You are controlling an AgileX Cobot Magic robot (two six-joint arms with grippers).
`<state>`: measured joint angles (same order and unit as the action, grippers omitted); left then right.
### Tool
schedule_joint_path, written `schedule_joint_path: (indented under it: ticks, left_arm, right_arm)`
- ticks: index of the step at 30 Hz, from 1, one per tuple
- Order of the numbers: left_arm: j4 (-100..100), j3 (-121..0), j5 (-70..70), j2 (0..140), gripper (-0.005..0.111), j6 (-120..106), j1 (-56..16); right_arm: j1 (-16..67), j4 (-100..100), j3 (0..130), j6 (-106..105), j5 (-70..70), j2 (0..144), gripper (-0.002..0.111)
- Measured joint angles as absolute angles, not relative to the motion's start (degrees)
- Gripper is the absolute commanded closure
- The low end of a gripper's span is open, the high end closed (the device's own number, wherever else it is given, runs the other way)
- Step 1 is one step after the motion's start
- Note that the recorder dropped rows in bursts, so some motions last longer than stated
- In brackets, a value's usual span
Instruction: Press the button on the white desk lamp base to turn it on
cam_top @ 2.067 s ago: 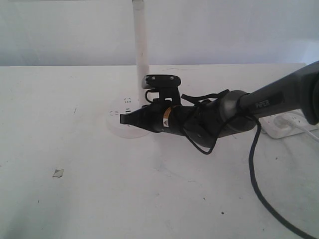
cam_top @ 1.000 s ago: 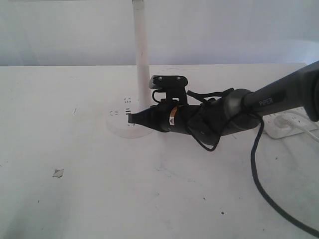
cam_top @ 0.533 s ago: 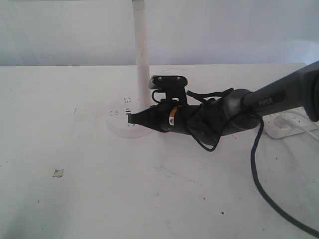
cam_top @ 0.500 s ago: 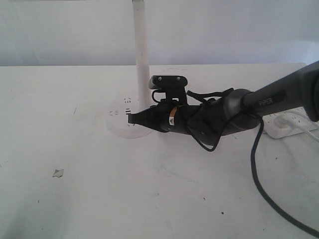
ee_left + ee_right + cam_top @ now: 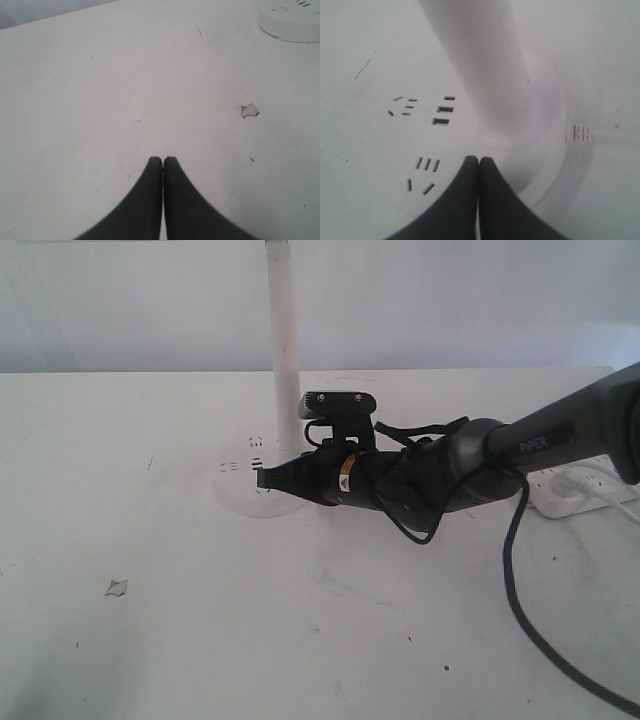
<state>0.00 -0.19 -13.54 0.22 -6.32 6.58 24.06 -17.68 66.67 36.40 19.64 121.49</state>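
Observation:
The white desk lamp base (image 5: 240,492) is a flat round disc with socket holes, and its slim stem (image 5: 284,350) rises from it. My right gripper (image 5: 260,479) is shut and its tip rests low over the disc just in front of the stem. In the right wrist view the shut tips (image 5: 479,160) lie on the base (image 5: 380,145) between a socket group (image 5: 426,172) and the stem's foot (image 5: 512,125); dark slots (image 5: 444,111) show beyond. The button is hidden, likely under the fingers. My left gripper (image 5: 163,160) is shut over bare table, with the base's rim (image 5: 290,25) far off.
A white power strip (image 5: 575,490) with a plug lies at the right table edge behind my right arm. A black cable (image 5: 515,590) hangs from that arm to the front right. A small torn scrap (image 5: 117,587) lies on the table front left.
My right gripper drew back a little to the right along the base between 2.1 s and 1 s ago. Since then it has stayed still.

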Motion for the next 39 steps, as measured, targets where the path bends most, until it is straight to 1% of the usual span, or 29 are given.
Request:
schedule_joint_path:
  ticks: [39]
  left_arm:
    - [0.00, -0.19, -13.54, 0.22, 0.107, -6.32, 6.58]
  right_arm:
    - [24.06, -20.68, 66.67, 36.40, 21.47, 122.56, 0.108]
